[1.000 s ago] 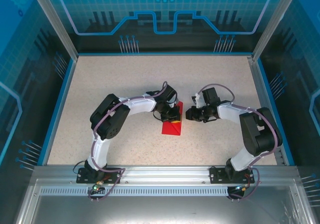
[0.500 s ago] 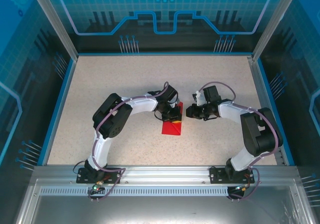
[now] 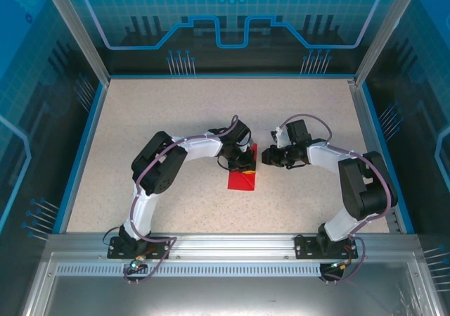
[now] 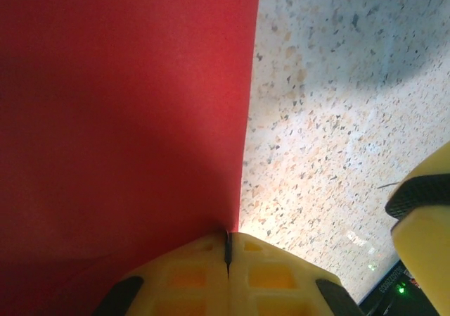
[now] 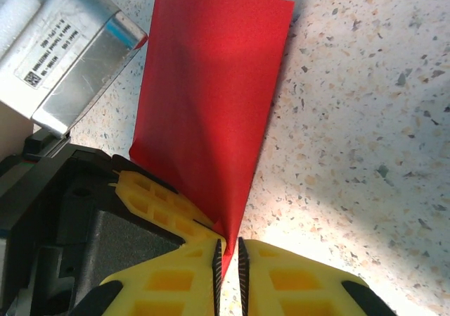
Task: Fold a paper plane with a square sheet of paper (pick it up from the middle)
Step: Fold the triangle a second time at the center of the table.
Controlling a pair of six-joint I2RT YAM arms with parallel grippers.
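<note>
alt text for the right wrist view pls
A thin bright red sheet of paper, folded to a narrow wedge, lies on the speckled table, its point clear of the right pincer, whose jaws stand a slit apart. The left pincer overlaps its lower left edge.

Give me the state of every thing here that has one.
red paper: folded to a point, lying on the table.
left gripper: shut, tips at the paper's edge.
right gripper: jaws a slit apart, just clear of the paper.
</note>
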